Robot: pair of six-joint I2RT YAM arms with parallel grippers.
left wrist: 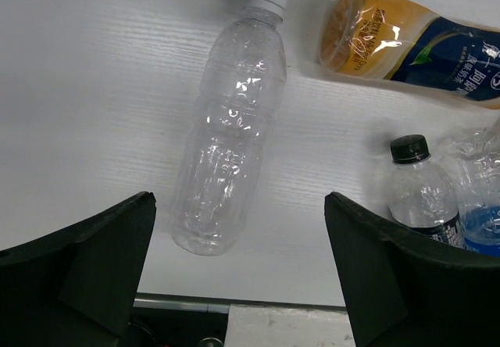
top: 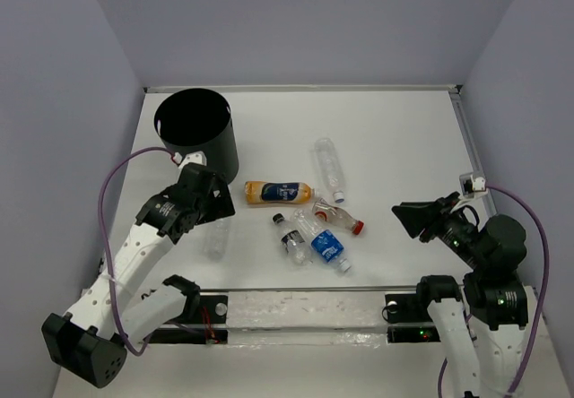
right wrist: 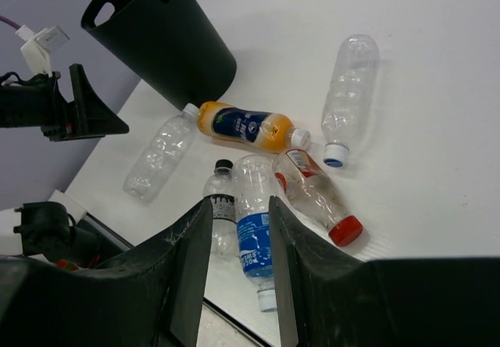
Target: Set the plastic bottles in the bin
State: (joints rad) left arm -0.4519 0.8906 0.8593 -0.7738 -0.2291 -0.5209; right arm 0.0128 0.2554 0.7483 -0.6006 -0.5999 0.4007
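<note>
Your top view looks down from behind the arms. The left wrist camera hangs close over the clear bottle; the right wrist looks from farther off, sharing that bottle at left.

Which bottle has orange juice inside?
The orange bottle with the dark blue label, lying on its side just right of the bin. All the other bottles are clear and look empty.

A lab test cell: bare grey walls enclosing a white table.
</note>
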